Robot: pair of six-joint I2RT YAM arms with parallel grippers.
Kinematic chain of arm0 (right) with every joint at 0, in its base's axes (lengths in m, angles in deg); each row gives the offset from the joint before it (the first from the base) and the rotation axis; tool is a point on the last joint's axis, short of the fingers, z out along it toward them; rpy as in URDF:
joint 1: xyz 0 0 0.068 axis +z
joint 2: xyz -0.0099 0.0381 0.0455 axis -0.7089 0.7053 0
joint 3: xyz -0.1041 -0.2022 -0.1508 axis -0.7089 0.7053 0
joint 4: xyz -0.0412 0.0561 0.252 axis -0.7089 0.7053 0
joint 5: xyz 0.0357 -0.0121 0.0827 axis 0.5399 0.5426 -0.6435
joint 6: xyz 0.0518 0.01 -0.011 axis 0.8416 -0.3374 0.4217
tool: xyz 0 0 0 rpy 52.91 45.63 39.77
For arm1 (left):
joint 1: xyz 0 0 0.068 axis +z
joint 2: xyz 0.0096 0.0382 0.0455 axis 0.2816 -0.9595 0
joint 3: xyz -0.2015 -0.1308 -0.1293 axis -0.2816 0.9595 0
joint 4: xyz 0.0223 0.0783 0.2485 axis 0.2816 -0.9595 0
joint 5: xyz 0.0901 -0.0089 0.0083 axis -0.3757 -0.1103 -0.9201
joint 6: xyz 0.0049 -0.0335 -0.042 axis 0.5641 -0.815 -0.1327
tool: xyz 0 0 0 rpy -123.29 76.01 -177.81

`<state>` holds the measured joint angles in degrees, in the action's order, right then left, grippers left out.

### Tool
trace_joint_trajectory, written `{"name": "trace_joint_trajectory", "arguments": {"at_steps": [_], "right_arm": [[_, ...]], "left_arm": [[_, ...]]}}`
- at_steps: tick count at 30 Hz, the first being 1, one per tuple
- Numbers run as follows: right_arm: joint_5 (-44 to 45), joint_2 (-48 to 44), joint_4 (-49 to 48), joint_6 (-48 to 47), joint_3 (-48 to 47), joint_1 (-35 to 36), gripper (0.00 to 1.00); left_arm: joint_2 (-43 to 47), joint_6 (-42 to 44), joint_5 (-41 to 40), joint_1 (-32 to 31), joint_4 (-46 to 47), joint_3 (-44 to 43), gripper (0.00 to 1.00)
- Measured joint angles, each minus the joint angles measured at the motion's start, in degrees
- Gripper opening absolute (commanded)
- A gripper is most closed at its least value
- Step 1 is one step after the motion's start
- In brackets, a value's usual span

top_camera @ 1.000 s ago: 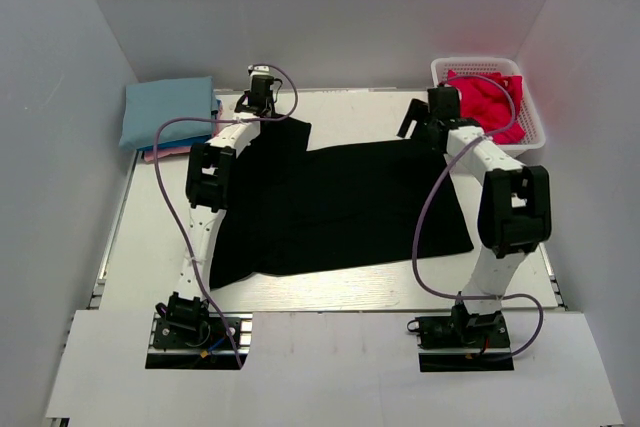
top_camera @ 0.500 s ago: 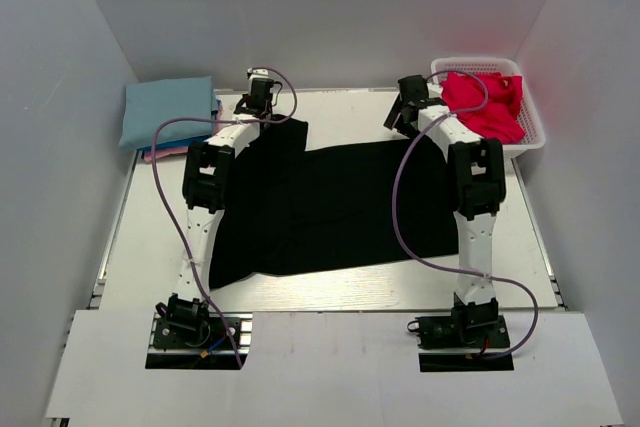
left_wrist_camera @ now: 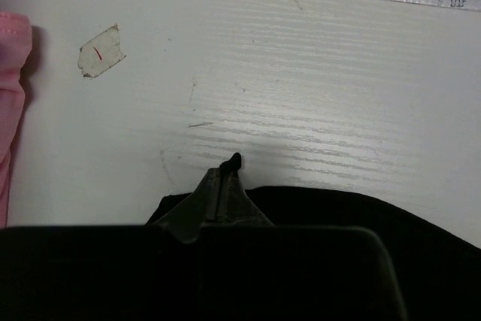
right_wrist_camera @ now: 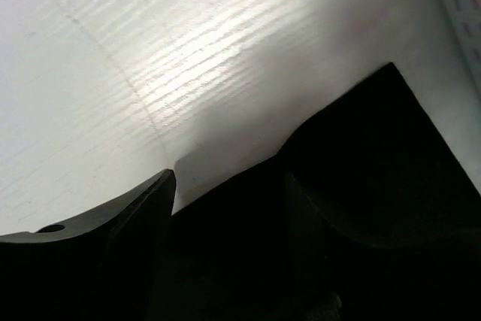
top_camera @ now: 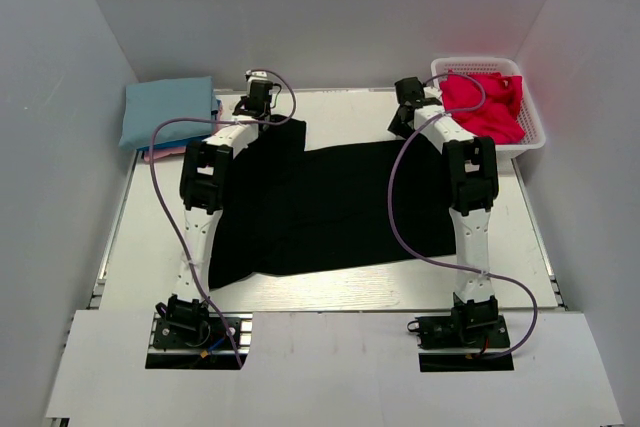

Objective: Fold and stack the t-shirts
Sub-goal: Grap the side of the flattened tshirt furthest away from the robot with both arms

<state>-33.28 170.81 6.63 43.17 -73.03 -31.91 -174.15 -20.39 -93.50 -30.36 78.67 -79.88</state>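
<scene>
A large black t-shirt (top_camera: 330,207) lies spread flat on the white table. My left gripper (top_camera: 262,99) is at the shirt's far left corner. In the left wrist view its jaws (left_wrist_camera: 224,177) are pressed together, with a small pinch of black cloth (left_wrist_camera: 235,160) sticking out at the tips. My right gripper (top_camera: 405,112) is at the shirt's far right corner. In the right wrist view it (right_wrist_camera: 225,212) is open, and the edge of the black t-shirt (right_wrist_camera: 361,140) lies between its fingers (right_wrist_camera: 154,201). I cannot tell whether the fingers touch the cloth.
A folded light blue t-shirt (top_camera: 170,112) lies on a pink one (top_camera: 160,154) at the far left; the pink edge (left_wrist_camera: 11,73) shows in the left wrist view. A red t-shirt (top_camera: 485,102) fills the white basket (top_camera: 533,127) at the far right. A tape scrap (left_wrist_camera: 101,50) is stuck to the table.
My right arm has come down, bringing its gripper to the far right corner of the black t-shirt. The left gripper has hardly moved.
</scene>
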Motion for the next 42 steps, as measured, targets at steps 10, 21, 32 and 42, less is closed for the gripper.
{"name": "trace_joint_trajectory", "arguments": {"at_steps": [10,21,32,42], "right_arm": [[3.9,-2.0,1.1,-0.5,3.7,0.1,0.03],[4.3,-5.1,-1.9,-4.2,8.8,1.9,0.0],[7.3,-21.6,-7.0,-5.4,24.0,2.9,0.0],[7.4,-27.9,-9.9,-4.2,35.1,3.1,0.0]], "left_arm": [[4.4,0.0,-0.1,0.0,-0.4,5.3,0.0],[7.6,-0.7,0.0,0.0,-0.7,8.4,0.0],[31.9,-2.4,-0.1,-1.0,3.2,30.7,0.0],[50.6,-14.9,2.4,-1.3,1.2,53.4,0.0]]}}
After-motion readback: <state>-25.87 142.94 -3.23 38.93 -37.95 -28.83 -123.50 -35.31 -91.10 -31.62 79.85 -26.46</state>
